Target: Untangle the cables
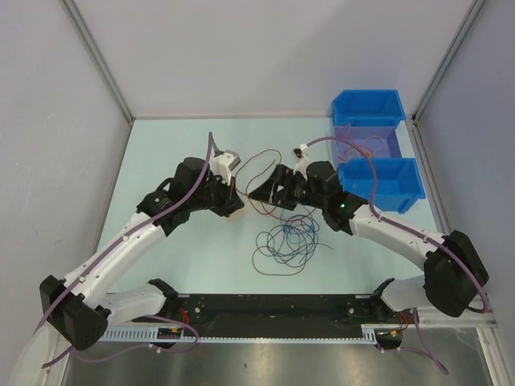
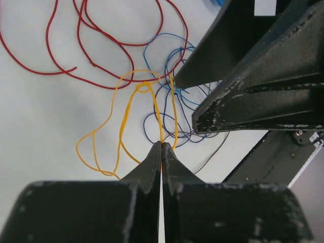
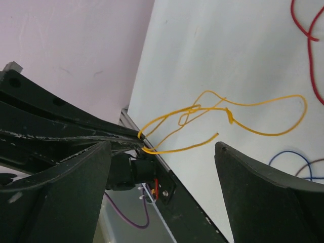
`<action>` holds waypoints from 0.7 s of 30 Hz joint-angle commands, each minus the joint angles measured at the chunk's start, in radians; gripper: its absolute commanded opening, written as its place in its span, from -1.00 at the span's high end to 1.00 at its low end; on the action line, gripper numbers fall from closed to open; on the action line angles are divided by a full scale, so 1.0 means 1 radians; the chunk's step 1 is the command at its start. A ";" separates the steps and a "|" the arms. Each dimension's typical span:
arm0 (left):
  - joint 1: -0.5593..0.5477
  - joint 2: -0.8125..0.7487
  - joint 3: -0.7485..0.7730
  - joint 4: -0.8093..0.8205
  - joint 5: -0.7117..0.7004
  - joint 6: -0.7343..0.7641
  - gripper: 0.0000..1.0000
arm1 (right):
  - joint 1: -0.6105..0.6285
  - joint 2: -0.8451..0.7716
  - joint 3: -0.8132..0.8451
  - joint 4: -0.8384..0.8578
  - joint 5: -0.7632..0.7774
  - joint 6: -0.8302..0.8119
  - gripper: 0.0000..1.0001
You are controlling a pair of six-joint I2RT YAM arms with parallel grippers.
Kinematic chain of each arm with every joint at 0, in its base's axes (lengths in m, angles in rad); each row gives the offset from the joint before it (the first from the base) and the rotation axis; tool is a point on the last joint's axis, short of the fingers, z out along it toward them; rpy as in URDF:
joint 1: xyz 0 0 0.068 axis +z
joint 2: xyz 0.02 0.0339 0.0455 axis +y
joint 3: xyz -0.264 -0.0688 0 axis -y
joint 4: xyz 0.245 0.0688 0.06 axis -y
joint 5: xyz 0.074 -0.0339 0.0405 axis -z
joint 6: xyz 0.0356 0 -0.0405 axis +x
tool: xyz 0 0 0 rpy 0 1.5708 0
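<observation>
**A:** Where does the orange wire [image 3: 268, 134] sit against the blue-and-dark tangle [image 1: 286, 241]?

**B:** Mostly lifted, just beyond the tangle as the top camera sees it. The left gripper [image 2: 161, 145] is clenched on one strand, its jaws pressed flat together with the wire nipped at the tips. The loops hang from that pinch. In the left wrist view, two orange strands run across the tangle's edge.

**A:** And the right gripper [image 3: 163, 149]?

**B:** Released, jaws spread wide and holding nothing. It also sits just beyond the tangle, facing the pinch, with the orange loops hanging in the gap between its fingers.

**A:** So what's the step in hand?

**B:** I'd judge it's a second hold on the orange wire, so the two arms can draw it away from the tangle. The loops cross themselves in a small twist, and closing on that would lock it. It's better to take one single strand beside the twist, or the free end.

**A:** What could go wrong?

**B:** Catching two strands at once, or pulling hard while orange lies over blue. Close slowly, part the arms gently away from the tangle, and watch whether any blue strand lifts with it.

**A:** And the red wire [image 2: 134, 45]?

**B:** It's spread in wide loops beyond the tangle. I can't tell whether it touches the orange wire or only passes behind it, so leave it alone for now.
</observation>
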 commanded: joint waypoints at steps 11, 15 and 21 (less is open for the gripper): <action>0.002 -0.046 -0.041 0.073 0.069 0.011 0.99 | 0.029 0.109 0.010 0.143 -0.014 0.158 -0.73; 0.002 -0.052 -0.047 0.084 0.080 0.010 0.99 | 0.042 0.141 0.039 0.108 -0.008 0.164 -0.68; 0.001 -0.057 -0.055 0.093 0.094 0.015 1.00 | 0.059 0.184 0.082 0.070 -0.009 0.151 -0.28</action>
